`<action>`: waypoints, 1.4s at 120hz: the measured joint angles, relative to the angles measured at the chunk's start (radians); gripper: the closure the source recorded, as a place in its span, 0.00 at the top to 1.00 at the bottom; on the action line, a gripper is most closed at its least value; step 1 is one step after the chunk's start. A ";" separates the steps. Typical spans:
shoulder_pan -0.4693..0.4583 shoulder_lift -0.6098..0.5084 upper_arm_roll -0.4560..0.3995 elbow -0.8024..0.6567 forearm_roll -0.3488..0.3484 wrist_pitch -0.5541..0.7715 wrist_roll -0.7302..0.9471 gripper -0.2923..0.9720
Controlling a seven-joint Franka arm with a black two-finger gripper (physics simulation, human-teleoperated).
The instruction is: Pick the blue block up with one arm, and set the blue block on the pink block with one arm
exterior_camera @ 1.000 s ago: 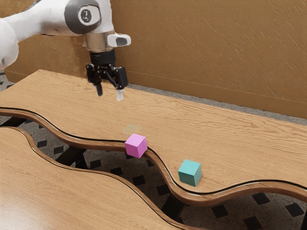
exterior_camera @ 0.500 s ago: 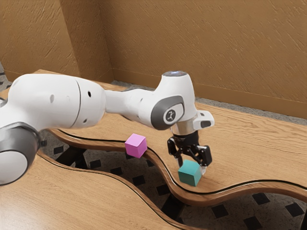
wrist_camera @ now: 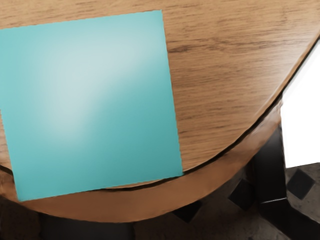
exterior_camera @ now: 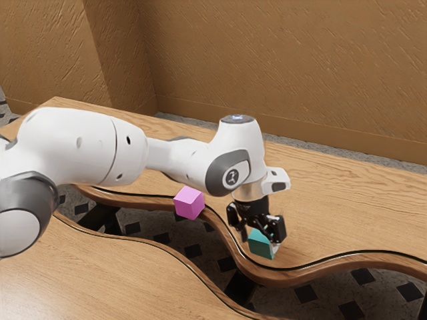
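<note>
The blue block point(exterior_camera: 262, 249), teal in colour, sits near the curved front edge of the upper table point(exterior_camera: 333, 193). My gripper point(exterior_camera: 259, 237) is lowered over it, open, with one finger on each side of the block and its top hidden between them. In the wrist view the blue block point(wrist_camera: 90, 105) lies just under the hand, and a pale fingertip point(wrist_camera: 302, 130) stands apart from its side. The pink block point(exterior_camera: 189, 202) rests on the same table edge, toward the exterior view's left of the gripper and untouched.
The upper table's wavy front edge point(exterior_camera: 300, 267) runs just in front of the blue block, with a gap of tiled floor point(exterior_camera: 200, 250) below. A second wooden table point(exterior_camera: 80, 280) lies nearer the camera. A wooden wall point(exterior_camera: 300, 67) backs the scene.
My arm swung from the far left over to the blue block, then dropped lower so the fingers now straddle it. Both blocks stayed where they were.
</note>
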 joint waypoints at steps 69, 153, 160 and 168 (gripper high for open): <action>0.053 0.152 -0.005 0.135 0.005 0.017 0.044 0.73; 0.130 0.070 0.010 0.185 0.068 -0.021 0.032 0.47; 0.188 -0.007 -0.001 0.160 0.109 -0.048 0.030 0.47; 0.339 -0.077 -0.108 0.103 0.171 -0.072 0.029 0.47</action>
